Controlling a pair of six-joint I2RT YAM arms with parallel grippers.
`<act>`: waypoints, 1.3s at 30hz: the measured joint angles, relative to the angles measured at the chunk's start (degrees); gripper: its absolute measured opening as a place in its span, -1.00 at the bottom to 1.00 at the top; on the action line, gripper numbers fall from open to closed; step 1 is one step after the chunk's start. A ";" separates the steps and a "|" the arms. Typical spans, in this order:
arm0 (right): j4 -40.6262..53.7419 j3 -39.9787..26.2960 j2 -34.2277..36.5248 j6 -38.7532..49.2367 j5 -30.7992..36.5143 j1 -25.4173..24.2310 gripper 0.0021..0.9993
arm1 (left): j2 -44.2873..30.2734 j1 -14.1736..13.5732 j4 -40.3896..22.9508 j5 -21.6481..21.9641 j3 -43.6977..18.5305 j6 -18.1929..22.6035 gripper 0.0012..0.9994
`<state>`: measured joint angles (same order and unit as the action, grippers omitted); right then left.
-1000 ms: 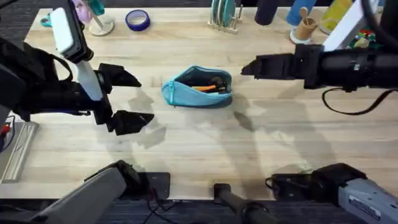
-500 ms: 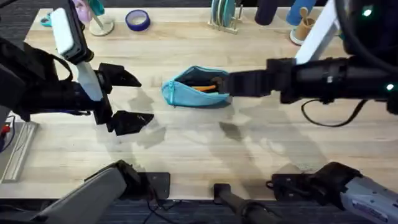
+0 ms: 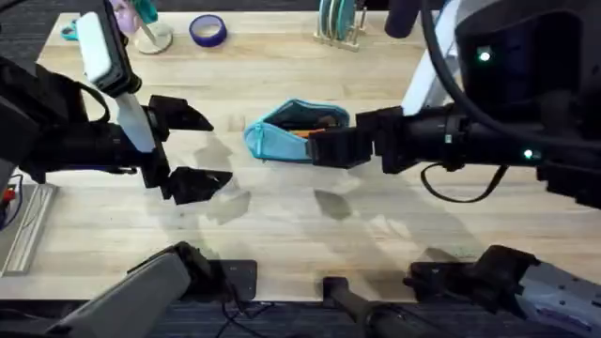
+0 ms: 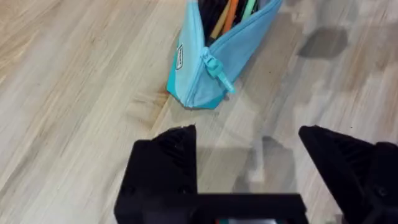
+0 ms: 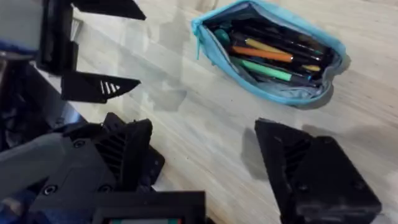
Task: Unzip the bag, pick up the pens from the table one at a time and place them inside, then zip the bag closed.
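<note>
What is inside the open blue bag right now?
The bag holds pens: orange, yellow and green ones among dark items. Anything beneath them is covered.

The teal bag [image 3: 286, 131] lay unzipped on the table [image 3: 310, 235]. The right gripper [image 3: 324, 147] hovered over its near edge. The left gripper [image 3: 199, 150] stood spread wide beside it.

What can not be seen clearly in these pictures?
- Overhead: the right gripper covers the near side of the bag, so the pens are mostly hidden.
- Left wrist: the bag is cut off by the frame edge; its far end is unseen.
- Right wrist: the zipper pull is too small to see in detail.
</note>
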<state>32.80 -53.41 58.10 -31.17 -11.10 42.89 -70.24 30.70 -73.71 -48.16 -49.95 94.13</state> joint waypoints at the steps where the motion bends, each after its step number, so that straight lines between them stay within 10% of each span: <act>1: -0.07 0.00 0.16 -0.63 0.27 0.02 1.00 | 0.00 0.00 0.00 0.02 0.00 0.01 0.99; 39: -25.00 -0.02 24.61 -5.46 1.27 9.44 1.00 | 0.00 0.00 0.00 0.02 0.00 0.01 0.99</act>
<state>7.80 -53.43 82.71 -36.63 -9.82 52.34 -70.24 30.70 -73.71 -48.14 -49.95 94.15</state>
